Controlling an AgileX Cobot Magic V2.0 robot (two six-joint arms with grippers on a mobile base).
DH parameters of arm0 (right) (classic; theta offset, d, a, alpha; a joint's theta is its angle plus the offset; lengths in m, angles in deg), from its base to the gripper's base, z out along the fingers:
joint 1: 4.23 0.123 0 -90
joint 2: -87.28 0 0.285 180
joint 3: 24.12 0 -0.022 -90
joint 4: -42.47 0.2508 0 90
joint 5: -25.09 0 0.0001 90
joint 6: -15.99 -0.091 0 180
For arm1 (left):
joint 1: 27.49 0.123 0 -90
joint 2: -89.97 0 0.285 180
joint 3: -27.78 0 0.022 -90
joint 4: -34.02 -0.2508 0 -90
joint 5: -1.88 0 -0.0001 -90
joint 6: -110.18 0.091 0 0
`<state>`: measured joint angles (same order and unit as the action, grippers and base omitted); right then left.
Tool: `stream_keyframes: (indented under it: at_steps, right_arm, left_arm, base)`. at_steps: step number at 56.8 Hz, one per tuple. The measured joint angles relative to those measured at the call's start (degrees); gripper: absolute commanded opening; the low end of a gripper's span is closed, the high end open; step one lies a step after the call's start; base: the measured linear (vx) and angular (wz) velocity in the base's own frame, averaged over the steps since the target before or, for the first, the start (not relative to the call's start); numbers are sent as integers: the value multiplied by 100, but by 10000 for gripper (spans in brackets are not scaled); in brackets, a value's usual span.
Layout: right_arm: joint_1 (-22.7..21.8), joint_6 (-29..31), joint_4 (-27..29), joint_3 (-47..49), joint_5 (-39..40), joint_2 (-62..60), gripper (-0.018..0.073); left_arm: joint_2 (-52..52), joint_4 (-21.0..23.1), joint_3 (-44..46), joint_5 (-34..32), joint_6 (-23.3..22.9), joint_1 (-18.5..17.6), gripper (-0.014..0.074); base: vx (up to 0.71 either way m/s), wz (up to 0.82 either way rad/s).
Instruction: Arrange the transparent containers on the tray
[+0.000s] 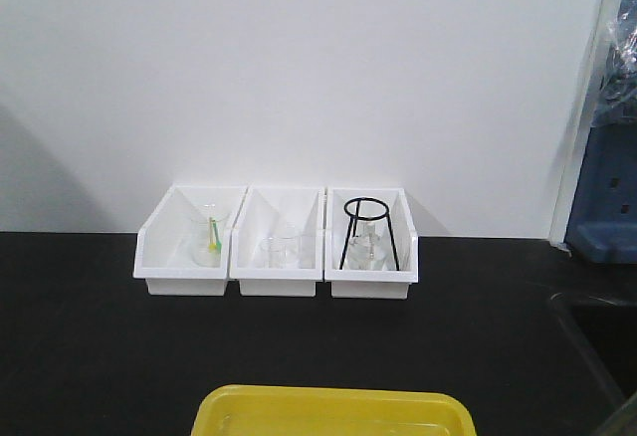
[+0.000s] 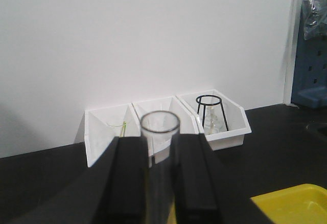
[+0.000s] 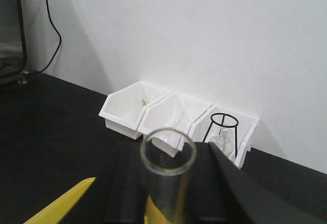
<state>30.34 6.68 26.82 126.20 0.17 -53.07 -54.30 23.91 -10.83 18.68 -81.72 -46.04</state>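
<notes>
A clear glass test tube (image 2: 159,124) stands upright between the black fingers of my left gripper (image 2: 160,144), which is shut on it; its open round rim rises above the fingertips. My right gripper (image 3: 168,165) is shut on a second test tube (image 3: 168,155), rim up and towards the camera. The yellow tray (image 1: 333,411) lies at the near edge of the black table. Its corner shows low right of the left gripper (image 2: 292,203) and low left of the right gripper (image 3: 61,206). Neither gripper appears in the front view.
Three white bins (image 1: 277,247) stand in a row against the white wall. The left one holds a beaker with a green stick (image 1: 210,235), the middle a beaker (image 1: 280,250), the right a black wire tripod (image 1: 369,229) over a flask. Blue equipment (image 1: 605,197) stands far right.
</notes>
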Motion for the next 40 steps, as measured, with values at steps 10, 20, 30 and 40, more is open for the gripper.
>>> stream_keyframes:
  at_steps: [10,20,30,40]
  right_arm:
    - [0,0,0,0,0,0,12]
    - [0,-98,0,0,-30,29,12]
    - [0,-837,-83,0,-398,641,12]
    - [0,-1905,-250,0,-345,1683,12]
  left_arm:
    - [0,0,0,0,0,0,132]
    - [13,0,0,47,-34,0,132]
    - [610,537,31,530,-14,0,132]
    - [1865,1893,31,367,779,-184,132]
  base:
    - [0,0]
    - [0,0]
    - [0,0]
    - [0,0]
